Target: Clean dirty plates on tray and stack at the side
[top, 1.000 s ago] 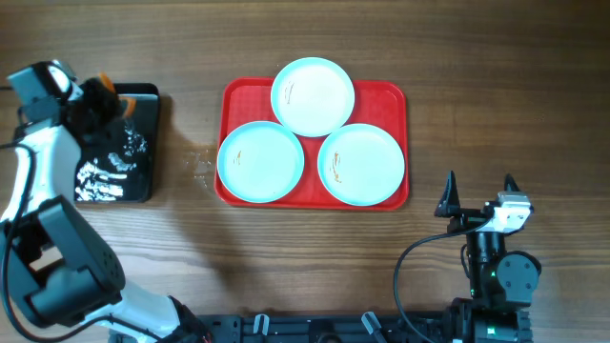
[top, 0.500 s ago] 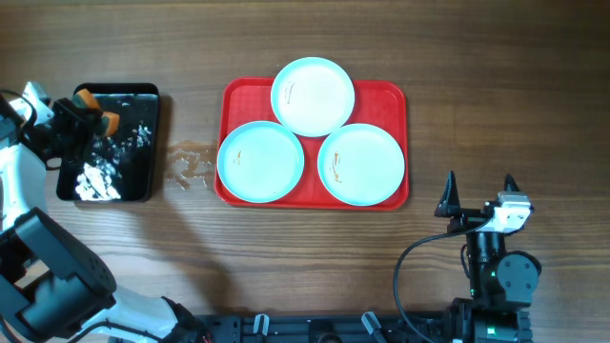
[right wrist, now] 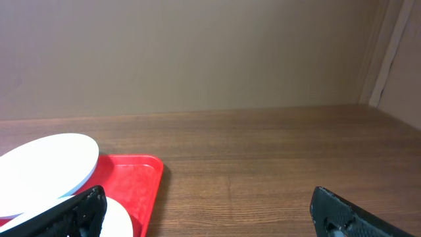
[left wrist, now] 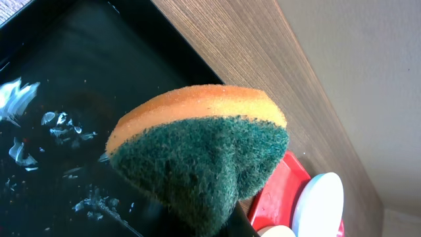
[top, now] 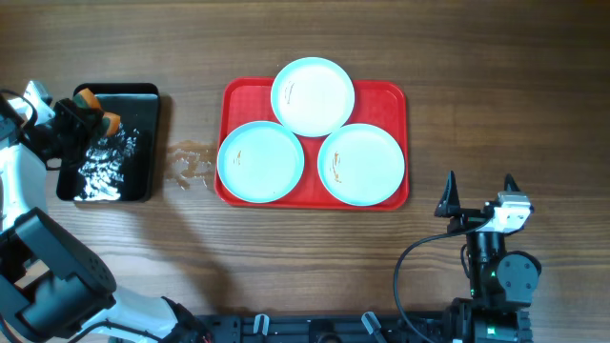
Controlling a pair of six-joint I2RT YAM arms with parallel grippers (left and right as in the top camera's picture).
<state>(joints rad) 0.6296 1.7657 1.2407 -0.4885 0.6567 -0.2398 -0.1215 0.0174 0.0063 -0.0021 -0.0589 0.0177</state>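
Three pale turquoise plates lie on the red tray (top: 383, 95): one at the back (top: 313, 96), one front left (top: 260, 161), one front right (top: 361, 164), each with small orange-brown smears. My left gripper (top: 91, 107) is shut on an orange and green sponge (left wrist: 204, 155) and holds it over the black tray (top: 143, 100) at the far left. My right gripper (top: 478, 191) is open and empty, near the table's front right, apart from the red tray. The right wrist view shows the red tray's corner (right wrist: 146, 171) and two plate edges (right wrist: 46, 164).
The black tray holds white foam (top: 100, 164). A wet patch (top: 191, 164) lies on the wood between the black tray and the red tray. Bare wooden table lies right of the red tray (top: 505, 95).
The black tray has not moved. My left gripper with the sponge moved toward the front and slightly left over its back left corner, then stayed still. The foam has spread. The right arm has not moved.
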